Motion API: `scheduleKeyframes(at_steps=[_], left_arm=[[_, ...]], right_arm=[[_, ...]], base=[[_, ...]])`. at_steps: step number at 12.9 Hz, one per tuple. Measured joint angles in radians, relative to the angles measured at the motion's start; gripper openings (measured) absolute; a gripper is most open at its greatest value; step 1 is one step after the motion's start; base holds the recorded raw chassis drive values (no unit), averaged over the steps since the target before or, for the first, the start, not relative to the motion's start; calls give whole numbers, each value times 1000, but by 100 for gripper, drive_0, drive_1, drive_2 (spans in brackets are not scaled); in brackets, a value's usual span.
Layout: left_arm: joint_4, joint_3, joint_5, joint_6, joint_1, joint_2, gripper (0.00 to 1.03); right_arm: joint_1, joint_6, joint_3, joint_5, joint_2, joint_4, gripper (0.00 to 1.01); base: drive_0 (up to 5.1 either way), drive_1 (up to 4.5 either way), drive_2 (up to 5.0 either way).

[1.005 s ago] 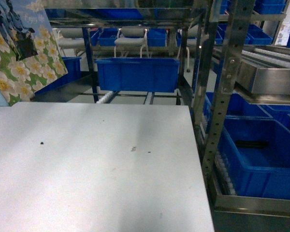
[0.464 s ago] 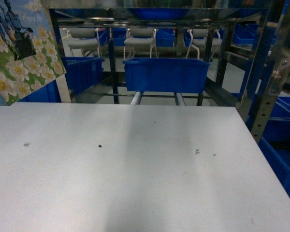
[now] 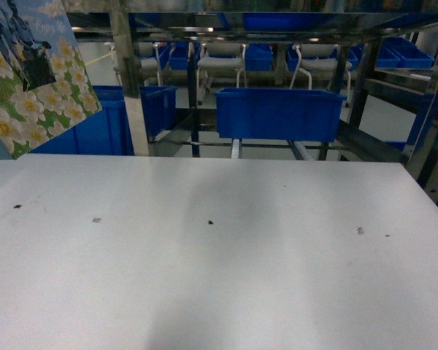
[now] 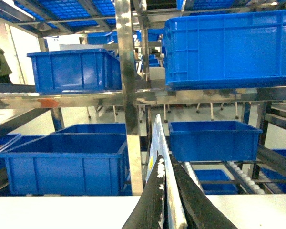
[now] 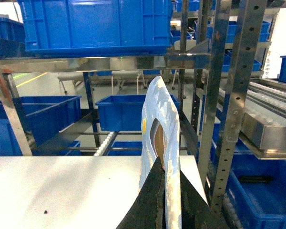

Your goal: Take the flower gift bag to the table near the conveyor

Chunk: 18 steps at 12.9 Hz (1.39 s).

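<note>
Hanging at the upper left of the head view, the flower gift bag (image 3: 33,80) shows its white-blossom face above the far left corner of the table (image 3: 226,270), apart from the surface, so I judge the step in hand to be carrying it over and setting it down. The left gripper (image 4: 168,200) has its dark fingers pressed together on a thin edge of a bag, seen end-on from the left wrist, and the right gripper (image 5: 168,200) likewise pinches a thin pale, glossy edge with an oval handle hole in the right wrist view; whether that is a second bag or another side of the same one I cannot tell. To do this well, lower the bag straight down until its base meets the tabletop, keep it upright, place it well in from the edges, and only then part the fingers. Beyond the table's far edge stands the conveyor (image 3: 236,148), its white rollers running under one blue bin (image 3: 277,113); a second blue bin (image 3: 102,120) sits left of it. Three chairs (image 3: 225,64) line up behind, and five small dark specks dot the tabletop.
</note>
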Motion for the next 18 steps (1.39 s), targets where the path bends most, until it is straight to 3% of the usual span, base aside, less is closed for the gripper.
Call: scheduleKeyframes(at_steps=[7,18], left_arm=[[1,0,-8,0,9,0,2],[1,0,2,0,0,0,2]], right_arm=[[1,0,0,-7,1,-5,2],[0,-2,0,0,0,0,2]], base=[[-475,239,239],[-391,470,-24]])
